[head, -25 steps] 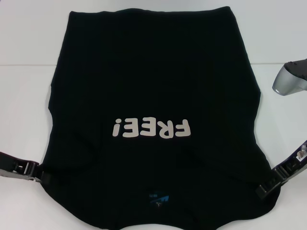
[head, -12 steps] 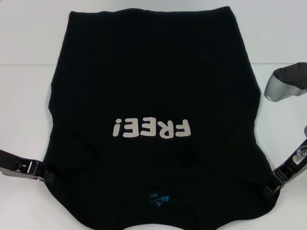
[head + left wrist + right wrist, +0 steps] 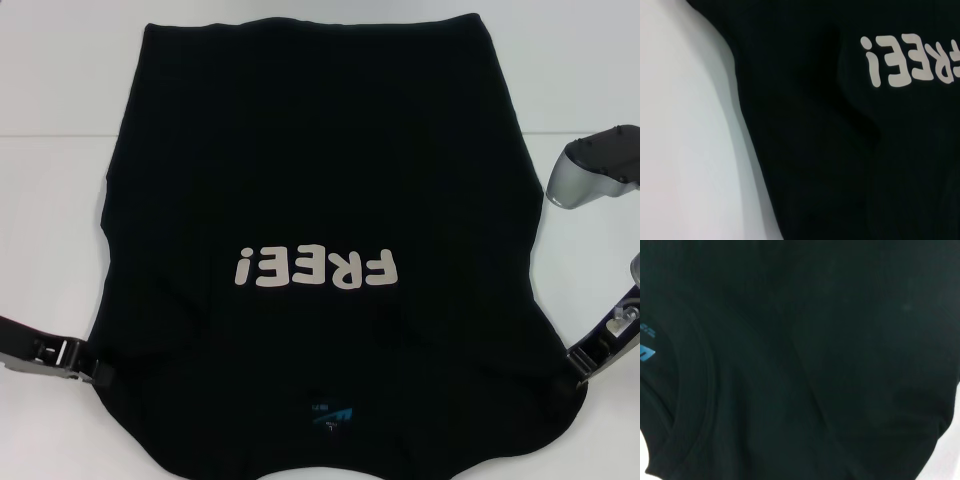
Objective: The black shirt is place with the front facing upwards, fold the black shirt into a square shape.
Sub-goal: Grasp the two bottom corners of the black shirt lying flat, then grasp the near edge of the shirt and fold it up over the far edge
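Left gripper point(image 3: 95, 372) sits at 8 o'clock in the head view, right at the edge of the black shirt point(image 3: 320, 180) near the shoulder. You can't tell how its claw stands; black tips merge with black cloth. The left wrist view only shows cloth, the white "FREE!" letters point(image 3: 910, 62) and bare white table point(image 3: 685, 130).

The shirt lies flat, front up, filling the middle of the table, collar and blue neck label point(image 3: 331, 415) at 6 o'clock nearest you, hem at 12. The lettering point(image 3: 315, 268) sits below centre. The sleeves look already tucked in, so the outline is a rough trapezoid.

Handling: judge it light, limp, non-slippery, not fragile. It will sag and drag, so pinch a thin bit of edge at both shoulder corners, 7 and 5 o'clock, and lift evenly or the fold goes crooked. Soft ridges near the collar may bunch.

Right gripper point(image 3: 578, 362) is at 4 o'clock on the shirt's edge; claw state also can't be told. The right wrist view shows collar seam, label, black cloth and some white table.

Around: the right arm's grey elbow point(image 3: 590, 170) at 3 o'clock, just beside the cloth. Nothing else lies on the table in view.
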Controlling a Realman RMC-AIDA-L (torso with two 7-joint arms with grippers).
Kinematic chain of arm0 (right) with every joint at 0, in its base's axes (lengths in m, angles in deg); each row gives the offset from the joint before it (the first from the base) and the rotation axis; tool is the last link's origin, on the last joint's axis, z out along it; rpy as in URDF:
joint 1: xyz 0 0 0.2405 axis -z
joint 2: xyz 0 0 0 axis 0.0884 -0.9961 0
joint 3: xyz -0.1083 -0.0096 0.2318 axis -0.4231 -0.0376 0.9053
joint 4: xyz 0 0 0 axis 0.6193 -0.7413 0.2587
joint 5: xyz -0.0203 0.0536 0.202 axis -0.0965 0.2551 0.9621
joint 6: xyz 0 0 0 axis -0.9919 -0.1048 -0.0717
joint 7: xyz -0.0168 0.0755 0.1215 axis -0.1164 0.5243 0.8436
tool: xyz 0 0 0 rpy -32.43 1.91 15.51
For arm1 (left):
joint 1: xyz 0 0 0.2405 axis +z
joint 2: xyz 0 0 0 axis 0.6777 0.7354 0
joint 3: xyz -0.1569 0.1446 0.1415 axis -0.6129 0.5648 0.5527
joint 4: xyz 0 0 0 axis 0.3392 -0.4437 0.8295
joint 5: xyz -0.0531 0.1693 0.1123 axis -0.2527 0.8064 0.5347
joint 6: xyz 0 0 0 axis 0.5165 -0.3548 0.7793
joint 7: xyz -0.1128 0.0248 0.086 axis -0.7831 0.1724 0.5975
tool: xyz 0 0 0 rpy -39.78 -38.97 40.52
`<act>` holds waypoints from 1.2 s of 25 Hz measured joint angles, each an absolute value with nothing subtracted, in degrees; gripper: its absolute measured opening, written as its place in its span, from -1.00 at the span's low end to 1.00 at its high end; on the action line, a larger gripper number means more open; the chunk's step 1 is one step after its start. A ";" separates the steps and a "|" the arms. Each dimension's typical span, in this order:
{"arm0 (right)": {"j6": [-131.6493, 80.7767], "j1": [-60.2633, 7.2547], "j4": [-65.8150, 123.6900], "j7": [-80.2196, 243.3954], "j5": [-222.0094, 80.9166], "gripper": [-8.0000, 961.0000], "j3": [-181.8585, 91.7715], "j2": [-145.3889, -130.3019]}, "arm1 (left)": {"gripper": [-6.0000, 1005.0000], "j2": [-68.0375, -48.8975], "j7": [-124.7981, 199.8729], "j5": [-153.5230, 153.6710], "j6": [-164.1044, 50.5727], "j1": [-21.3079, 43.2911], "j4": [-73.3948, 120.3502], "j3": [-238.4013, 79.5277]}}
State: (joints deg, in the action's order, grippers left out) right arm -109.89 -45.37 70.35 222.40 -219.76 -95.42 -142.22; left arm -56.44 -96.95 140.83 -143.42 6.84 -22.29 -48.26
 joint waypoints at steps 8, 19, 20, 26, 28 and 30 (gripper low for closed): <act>-115.24 -45.33 75.46 220.30 -219.11 -0.89 -94.66 -142.32 | -0.97 -54.43 -95.48 140.77 -146.59 6.01 -17.79 -48.26; -130.62 -43.06 76.22 207.55 -219.74 -0.89 -96.74 -141.15 | -0.97 -51.76 -91.70 142.35 -161.01 6.18 -14.23 -47.09; -130.56 -42.66 75.76 207.34 -219.94 -0.89 -97.46 -141.12 | -0.97 -51.75 -91.43 142.97 -161.83 6.23 -13.96 -46.98; -130.31 -41.54 75.14 204.66 -218.61 -0.89 -93.87 -141.46 | -0.97 -52.19 -90.77 145.32 -162.74 6.27 -13.05 -47.88; -129.59 -41.55 74.83 203.86 -218.09 -0.89 -90.68 -141.64 | -0.97 -52.21 -90.02 145.06 -162.29 5.90 -13.30 -50.22; -128.51 -41.53 74.66 203.68 -217.22 -0.89 -88.05 -141.65 | -0.97 -52.19 -89.81 144.97 -162.05 5.69 -13.51 -51.59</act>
